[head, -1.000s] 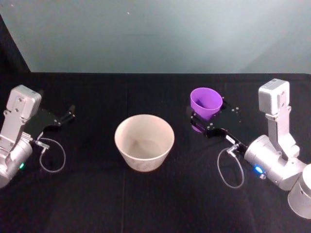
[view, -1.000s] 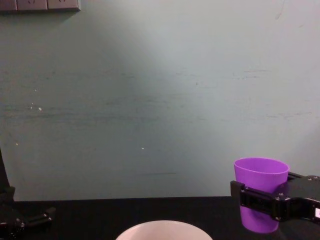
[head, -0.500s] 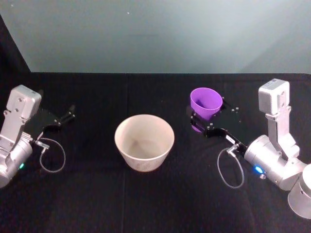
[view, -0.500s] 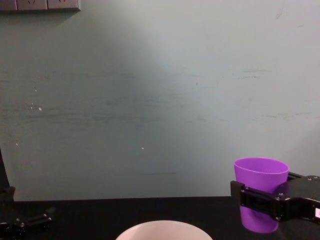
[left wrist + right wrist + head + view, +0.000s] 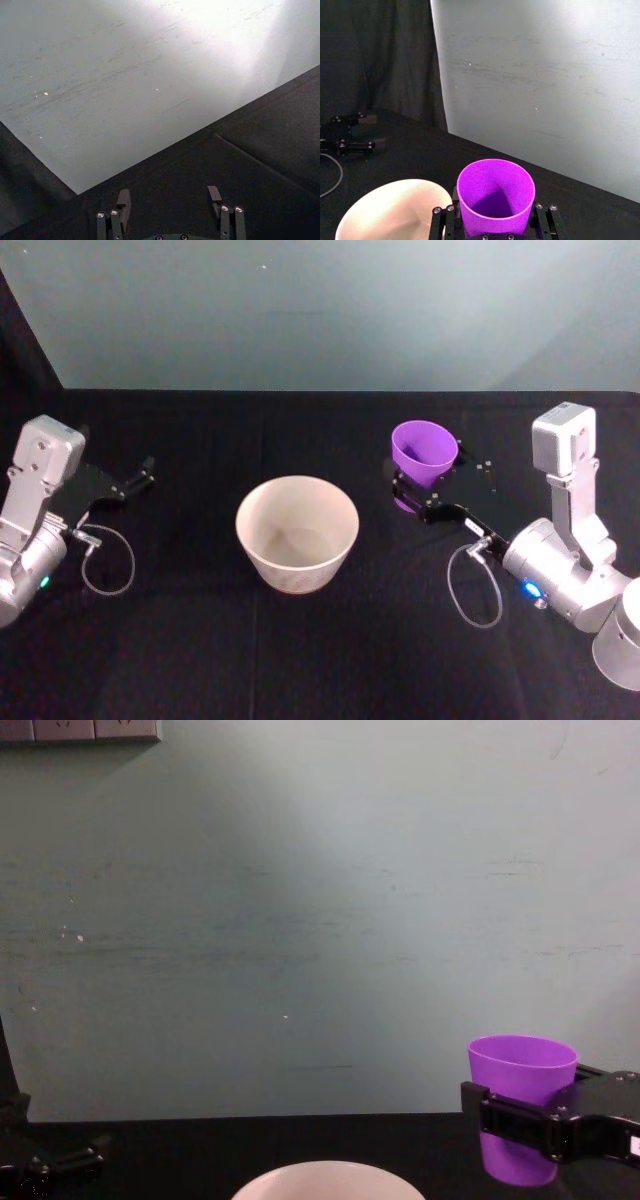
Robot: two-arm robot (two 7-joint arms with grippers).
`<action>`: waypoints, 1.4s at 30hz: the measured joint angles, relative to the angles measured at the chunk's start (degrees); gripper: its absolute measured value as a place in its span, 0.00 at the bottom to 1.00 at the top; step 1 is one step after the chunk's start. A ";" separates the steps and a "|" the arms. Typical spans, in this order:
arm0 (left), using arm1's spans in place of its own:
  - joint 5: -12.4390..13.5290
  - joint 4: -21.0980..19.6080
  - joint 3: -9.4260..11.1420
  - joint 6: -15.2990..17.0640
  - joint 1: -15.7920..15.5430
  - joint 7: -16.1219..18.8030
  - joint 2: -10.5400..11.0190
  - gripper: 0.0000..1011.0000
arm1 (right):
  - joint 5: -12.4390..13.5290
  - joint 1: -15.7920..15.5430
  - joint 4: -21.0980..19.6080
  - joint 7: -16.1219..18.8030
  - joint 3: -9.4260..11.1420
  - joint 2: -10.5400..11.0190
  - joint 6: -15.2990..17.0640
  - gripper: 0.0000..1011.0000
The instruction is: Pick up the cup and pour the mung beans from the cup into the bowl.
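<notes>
The purple cup [image 5: 424, 452] stands upright to the right of the white bowl [image 5: 297, 532] and apart from it. My right gripper [image 5: 412, 488] is shut on the cup, its black fingers clasping the cup's lower wall. The chest view shows the cup [image 5: 521, 1106] held upright by the right gripper [image 5: 520, 1128] above the dark table. In the right wrist view the cup [image 5: 495, 196] sits between the fingers, a dark trace at its bottom, with the bowl [image 5: 390, 210] beside it. My left gripper [image 5: 146, 473] rests open at the far left, nothing between its fingers [image 5: 123, 198].
A black cloth covers the table [image 5: 320, 640]. A pale green wall [image 5: 320, 310] rises behind its far edge. Loose cables [image 5: 105, 560] hang from both wrists. Free room lies in front of the bowl and between it and each arm.
</notes>
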 joint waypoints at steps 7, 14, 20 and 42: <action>0.00 0.00 0.00 0.00 0.00 0.00 0.00 0.99 | 0.00 0.00 0.00 0.00 0.00 0.00 0.00 0.72; 0.00 0.00 0.00 0.00 0.00 0.00 0.00 0.99 | 0.00 0.00 0.00 0.00 0.00 0.00 0.00 0.72; 0.00 0.00 0.00 0.00 0.00 0.00 0.00 0.99 | 0.00 0.00 0.00 0.00 0.00 0.00 0.00 0.72; 0.00 0.00 0.00 0.00 0.00 0.00 0.00 0.99 | -12.57 1.31 -3.85 -2.84 -3.85 2.07 2.38 0.72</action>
